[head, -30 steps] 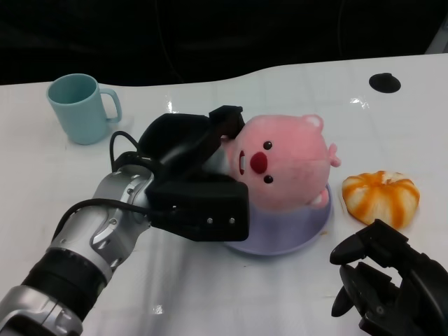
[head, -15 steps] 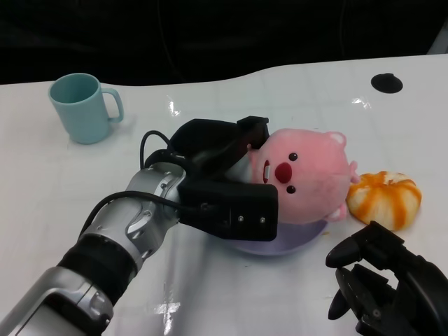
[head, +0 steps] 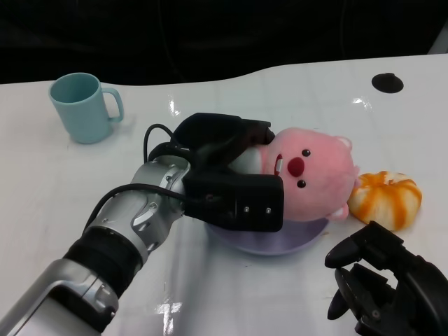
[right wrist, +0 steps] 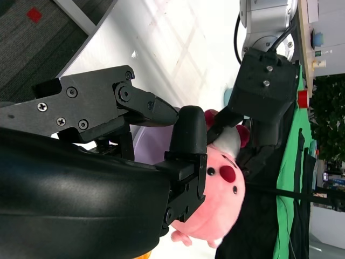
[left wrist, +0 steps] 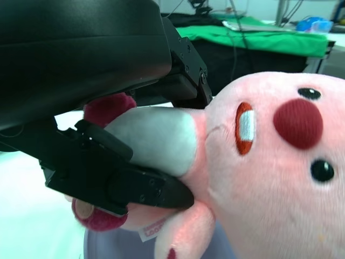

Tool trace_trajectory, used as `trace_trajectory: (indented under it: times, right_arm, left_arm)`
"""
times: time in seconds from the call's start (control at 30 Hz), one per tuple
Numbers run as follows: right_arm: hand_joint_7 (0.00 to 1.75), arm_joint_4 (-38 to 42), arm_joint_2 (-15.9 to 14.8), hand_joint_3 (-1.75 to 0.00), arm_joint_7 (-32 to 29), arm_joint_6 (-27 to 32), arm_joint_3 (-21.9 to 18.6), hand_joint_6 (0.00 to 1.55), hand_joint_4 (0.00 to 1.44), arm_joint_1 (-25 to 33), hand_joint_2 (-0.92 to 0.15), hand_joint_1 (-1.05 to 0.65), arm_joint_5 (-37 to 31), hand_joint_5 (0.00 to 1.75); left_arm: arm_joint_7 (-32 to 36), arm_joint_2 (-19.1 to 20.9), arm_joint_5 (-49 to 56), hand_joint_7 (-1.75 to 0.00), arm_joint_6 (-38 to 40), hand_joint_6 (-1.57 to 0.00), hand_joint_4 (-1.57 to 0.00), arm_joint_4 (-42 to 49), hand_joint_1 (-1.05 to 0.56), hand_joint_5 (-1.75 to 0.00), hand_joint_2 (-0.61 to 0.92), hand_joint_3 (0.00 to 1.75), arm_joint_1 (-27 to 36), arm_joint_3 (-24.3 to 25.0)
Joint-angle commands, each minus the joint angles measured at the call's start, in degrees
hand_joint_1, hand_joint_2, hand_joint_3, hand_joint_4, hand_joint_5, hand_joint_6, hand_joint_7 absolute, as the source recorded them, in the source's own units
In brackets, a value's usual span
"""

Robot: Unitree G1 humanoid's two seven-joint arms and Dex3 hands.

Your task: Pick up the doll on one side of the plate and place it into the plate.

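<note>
Most of the lilac plate is hidden under the left hand and the pink plush doll; only its near rim shows. The left hand grips the doll's grey belly, fingers wrapped round it, holding it over the plate, its head toward the far-right rim. The right hand hovers at the desk's near edge, fingers curled in on nothing. A glossy orange-striped bun sits just beside the doll. A teal mug stands well apart, open desk between.
</note>
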Motion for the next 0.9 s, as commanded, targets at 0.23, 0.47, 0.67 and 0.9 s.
trace_trajectory:
  times: [0.23,0.47,0.67,0.9]
  right_arm:
    - [1.63,-0.2,-0.6,-0.58,-0.1,0.2,-0.8,0.41,0.51,-0.6,-0.92,-0.32,0.1,1.72]
    - [1.63,0.6,-0.5,-0.59,0.1,-0.4,-1.1,0.42,0.51,-0.8,-0.92,-0.3,0.2,1.73]
    - [1.64,1.8,-0.2,-0.59,0.1,-0.1,-1.4,0.41,0.5,-1.5,-0.92,-0.32,0.7,1.73]
    - [1.64,2.3,0.2,-0.58,-0.1,0.1,-1.3,0.4,0.5,-1.8,-0.92,-0.32,0.8,1.73]
  left_arm:
    - [-8.0,4.6,-0.6,-0.01,-0.1,-0.14,-0.02,-5.7,-0.98,-0.36,0.92,0.48,0.4,-0.1]
    - [-11.9,6.6,-0.4,0.0,-0.1,-0.06,0.0,-9.3,-1.05,-0.19,0.92,0.55,0.4,0.1]
    - [-14.9,8.0,-0.5,-0.02,-0.1,-0.09,-0.02,-11.5,-1.04,-0.24,0.92,0.54,0.4,0.3]
    - [-15.8,9.2,-0.6,-0.04,-0.2,-0.13,-0.03,-12.4,-1.03,-0.3,0.92,0.51,0.6,0.7]
